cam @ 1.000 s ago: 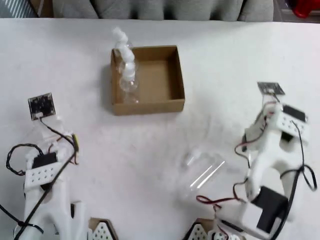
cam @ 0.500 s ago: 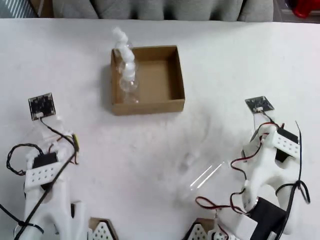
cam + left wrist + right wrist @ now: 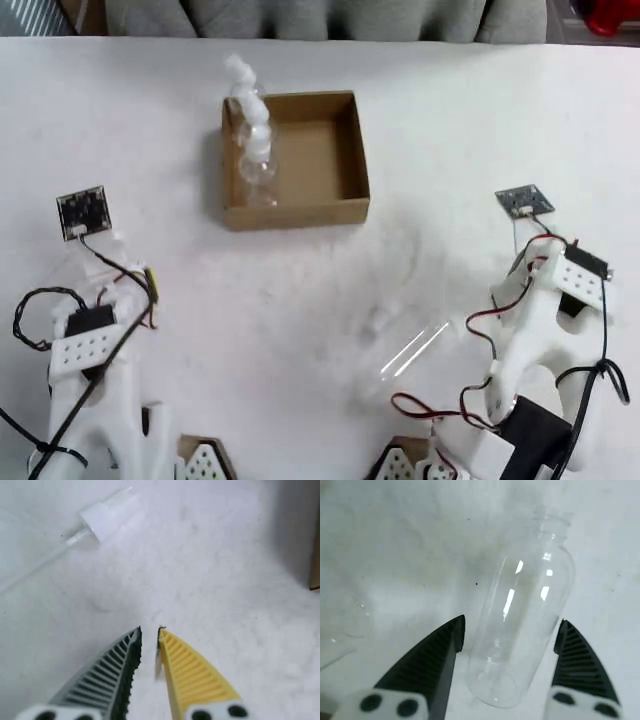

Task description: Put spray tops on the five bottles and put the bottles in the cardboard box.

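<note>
Our right end effector (image 3: 511, 621), released wide, straddles a clear uncapped bottle (image 3: 522, 630) lying on the tabletop (image 3: 395, 540); it looks light, slick and squashable, so we would pinch it gently mid-body. Our left end effector (image 3: 149, 630) is clenched empty near a spray top (image 3: 107, 515).

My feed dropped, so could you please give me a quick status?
Left gripper shut, empty, near loose spray top. Right gripper open over uncapped bottle lying flat. Nothing blocking it.
</note>
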`<move>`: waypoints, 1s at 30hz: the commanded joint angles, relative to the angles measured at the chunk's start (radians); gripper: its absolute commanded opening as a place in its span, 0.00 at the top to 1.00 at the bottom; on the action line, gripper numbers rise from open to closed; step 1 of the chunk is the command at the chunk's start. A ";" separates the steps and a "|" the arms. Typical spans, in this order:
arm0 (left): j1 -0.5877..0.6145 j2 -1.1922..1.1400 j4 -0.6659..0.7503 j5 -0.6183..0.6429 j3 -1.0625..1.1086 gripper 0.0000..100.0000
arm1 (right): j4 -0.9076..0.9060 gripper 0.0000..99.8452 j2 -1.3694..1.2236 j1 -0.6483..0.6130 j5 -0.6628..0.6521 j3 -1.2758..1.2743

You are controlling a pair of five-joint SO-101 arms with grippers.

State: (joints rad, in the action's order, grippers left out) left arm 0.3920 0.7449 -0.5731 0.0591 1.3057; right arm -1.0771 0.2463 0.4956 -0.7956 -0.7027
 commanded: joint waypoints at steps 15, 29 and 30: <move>-0.012 -0.004 0.029 -0.012 -0.006 0.93 | -0.438 0.88 0.321 -0.088 -0.138 0.046; -0.012 -0.004 0.028 -0.012 -0.003 0.93 | -0.515 0.72 0.868 -0.449 -0.600 -0.292; -0.012 -0.004 0.028 -0.012 0.003 0.93 | -0.515 0.72 0.906 -0.473 -0.640 -0.319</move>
State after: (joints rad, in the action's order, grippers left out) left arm 0.3920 0.7449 -0.5731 0.0591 1.3057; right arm -1.5819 1.0150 0.1197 -1.2896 -0.9651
